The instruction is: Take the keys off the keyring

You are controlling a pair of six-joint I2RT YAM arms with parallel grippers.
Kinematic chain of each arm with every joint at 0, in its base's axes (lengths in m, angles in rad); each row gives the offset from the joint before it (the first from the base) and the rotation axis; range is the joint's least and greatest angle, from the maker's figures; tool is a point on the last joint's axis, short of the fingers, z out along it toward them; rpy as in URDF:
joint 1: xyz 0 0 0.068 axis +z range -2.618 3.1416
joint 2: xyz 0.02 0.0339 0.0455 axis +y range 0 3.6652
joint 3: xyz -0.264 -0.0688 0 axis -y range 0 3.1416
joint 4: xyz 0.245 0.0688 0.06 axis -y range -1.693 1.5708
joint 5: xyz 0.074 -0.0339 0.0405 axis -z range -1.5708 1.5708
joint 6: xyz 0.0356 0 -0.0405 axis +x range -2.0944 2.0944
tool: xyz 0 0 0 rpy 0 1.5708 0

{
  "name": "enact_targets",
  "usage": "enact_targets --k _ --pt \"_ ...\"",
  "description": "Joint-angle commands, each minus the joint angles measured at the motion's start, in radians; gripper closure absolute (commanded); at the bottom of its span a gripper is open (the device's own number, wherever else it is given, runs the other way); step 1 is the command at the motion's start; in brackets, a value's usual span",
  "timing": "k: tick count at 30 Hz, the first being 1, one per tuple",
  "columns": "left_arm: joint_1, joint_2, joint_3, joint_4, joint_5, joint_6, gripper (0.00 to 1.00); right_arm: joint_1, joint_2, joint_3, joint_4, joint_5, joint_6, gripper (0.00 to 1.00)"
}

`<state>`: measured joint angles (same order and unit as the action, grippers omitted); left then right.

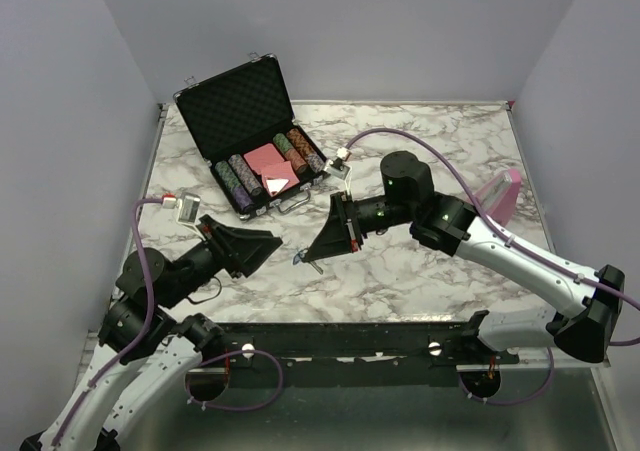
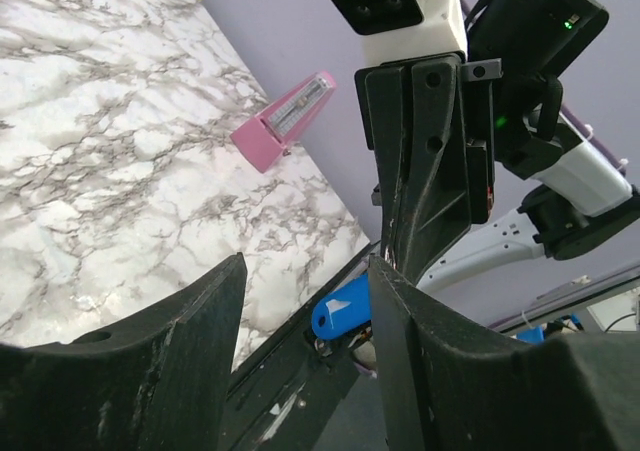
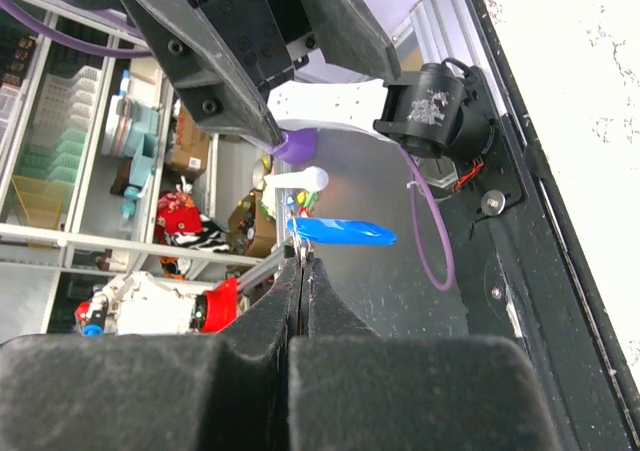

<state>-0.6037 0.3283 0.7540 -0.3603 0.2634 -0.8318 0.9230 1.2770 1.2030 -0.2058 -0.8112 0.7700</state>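
My right fingers (image 3: 240,331) clamped the keys (image 3: 340,232) at the tips; my left fingers (image 2: 185,321), apart, risked knocking them free.

The keys (image 3: 297,244) are too small to count, mostly hidden in the right tool (image 3: 303,267); only the blue piece (image 3: 345,232) and a bit of metal show

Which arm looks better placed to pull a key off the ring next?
Left, probably. The right gripper has jaws shut on the keys, busy holding them; the left gripper faces them, jaws open and empty.
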Motion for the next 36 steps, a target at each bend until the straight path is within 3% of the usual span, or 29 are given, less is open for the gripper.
enact_targets --k 1,18,36 --pt "-0.002 -0.025 -0.047 0.153 -0.004 -0.064 0.41 0.010 -0.004 0.018 0.062 0.037 0.046 0.99" --pt "-0.010 0.006 -0.099 0.271 0.138 -0.052 0.52 0.010 0.044 0.038 0.069 0.024 0.052 0.99" --pt "-0.028 0.057 -0.079 0.227 0.174 -0.018 0.60 0.008 0.051 0.059 0.062 0.023 0.049 0.99"
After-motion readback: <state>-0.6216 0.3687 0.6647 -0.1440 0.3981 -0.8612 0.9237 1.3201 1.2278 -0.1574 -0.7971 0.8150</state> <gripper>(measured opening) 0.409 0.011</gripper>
